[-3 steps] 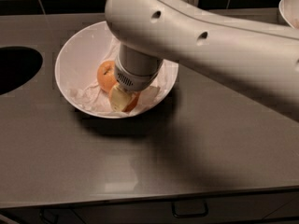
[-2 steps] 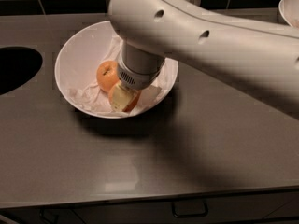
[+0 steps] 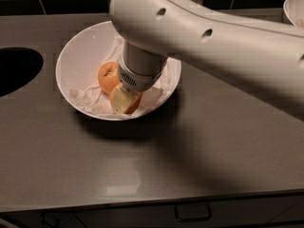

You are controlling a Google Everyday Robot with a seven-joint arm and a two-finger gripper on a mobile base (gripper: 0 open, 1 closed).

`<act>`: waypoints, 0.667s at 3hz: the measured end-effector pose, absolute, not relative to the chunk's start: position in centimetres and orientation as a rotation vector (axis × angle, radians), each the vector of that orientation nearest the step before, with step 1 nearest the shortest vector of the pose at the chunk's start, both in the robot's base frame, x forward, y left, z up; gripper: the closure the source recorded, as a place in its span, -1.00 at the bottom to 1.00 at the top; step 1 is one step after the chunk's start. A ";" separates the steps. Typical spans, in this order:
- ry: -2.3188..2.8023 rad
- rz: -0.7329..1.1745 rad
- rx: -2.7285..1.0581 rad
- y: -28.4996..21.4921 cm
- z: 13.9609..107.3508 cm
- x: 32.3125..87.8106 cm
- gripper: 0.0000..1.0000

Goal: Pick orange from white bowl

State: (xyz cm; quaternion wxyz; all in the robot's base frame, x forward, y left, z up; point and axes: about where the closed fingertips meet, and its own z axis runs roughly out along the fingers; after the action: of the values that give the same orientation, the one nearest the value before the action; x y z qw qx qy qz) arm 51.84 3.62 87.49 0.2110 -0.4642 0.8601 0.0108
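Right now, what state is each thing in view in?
white bowl: upright on the counter, holding crumpled paper and the orange.
orange: resting on the paper in the bowl, not lifted.
crumpled paper: lining the bowl's bottom.
gripper: down inside the bowl, right beside the orange.
drawer: shut.

No writing, label or number can be read. A dark mark on the arm (image 3: 213, 37), at the frame's upper centre, cannot be made out. The gripper (image 3: 126, 100) sits inside the white bowl (image 3: 80, 46), centre left.
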 end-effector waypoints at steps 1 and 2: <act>2.390 0.030 -1.290 3.6 87.5 51.8 1.00; 2.343 0.049 -1.284 3.4 89.4 51.5 1.00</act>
State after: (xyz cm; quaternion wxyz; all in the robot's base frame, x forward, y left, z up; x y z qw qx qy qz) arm 51.48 3.37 89.38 0.2328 -0.4672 0.8527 0.0178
